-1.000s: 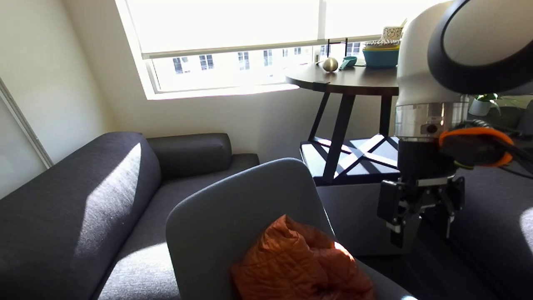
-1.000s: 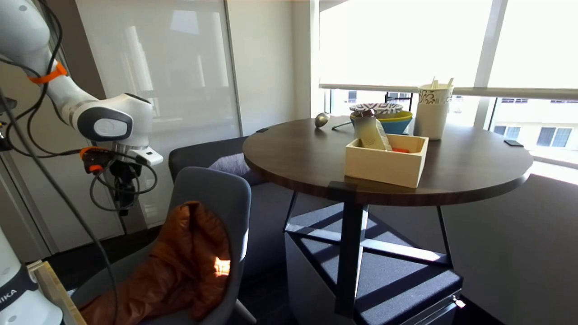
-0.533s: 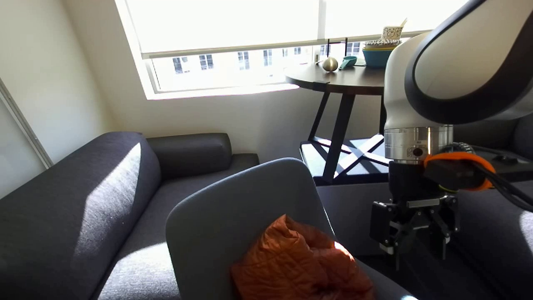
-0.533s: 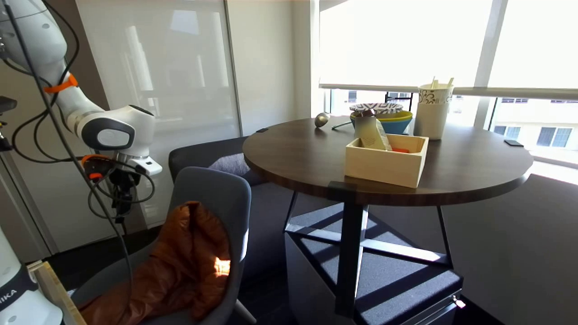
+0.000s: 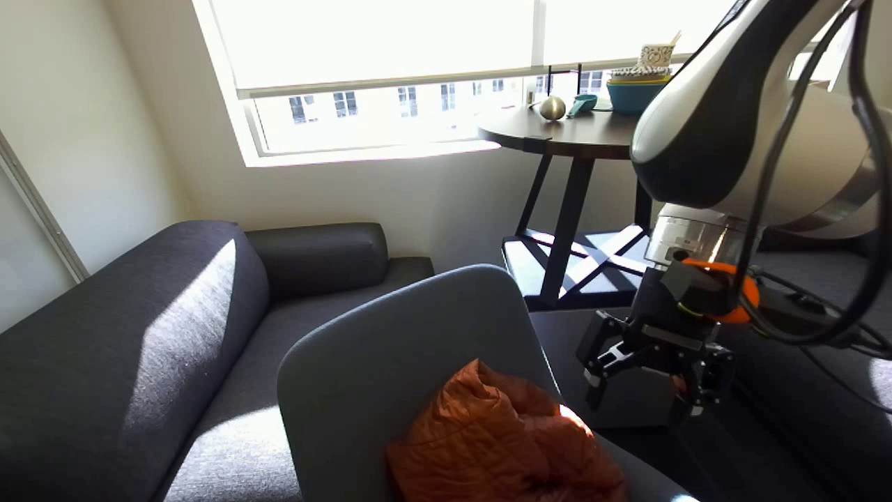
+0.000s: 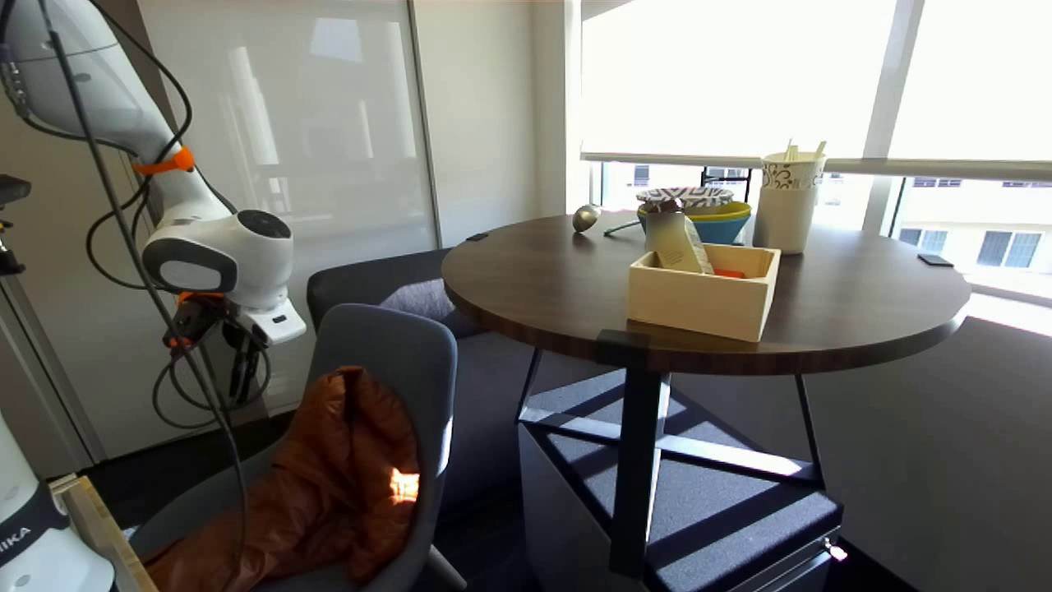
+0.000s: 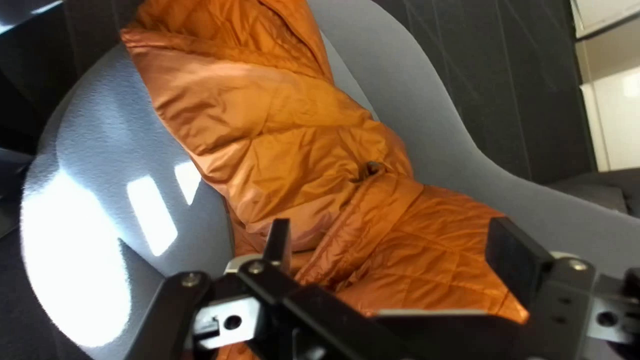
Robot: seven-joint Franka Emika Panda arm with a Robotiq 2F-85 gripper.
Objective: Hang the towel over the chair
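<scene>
Two fingers (image 7: 517,260) spread, the gripper (image 7: 397,245) hangs above the towel (image 7: 300,135), lying lengthwise toward the front edge of the chair (image 5: 390,369).

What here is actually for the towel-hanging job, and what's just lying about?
For the job:
orange towel
grey chair it lies on
the robot's tool

Just lying about:
round table
wooden box
bowls
patterned container
dark sofa

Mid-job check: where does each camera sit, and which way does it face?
An exterior view: near the chair, facing the window; arm and gripper show.
An exterior view: across the table from the window, facing both; arm and base show.
Wrist view: on the arm, looking down at the towel; fingers show.
Both exterior views share chair, towel, table, window.
</scene>
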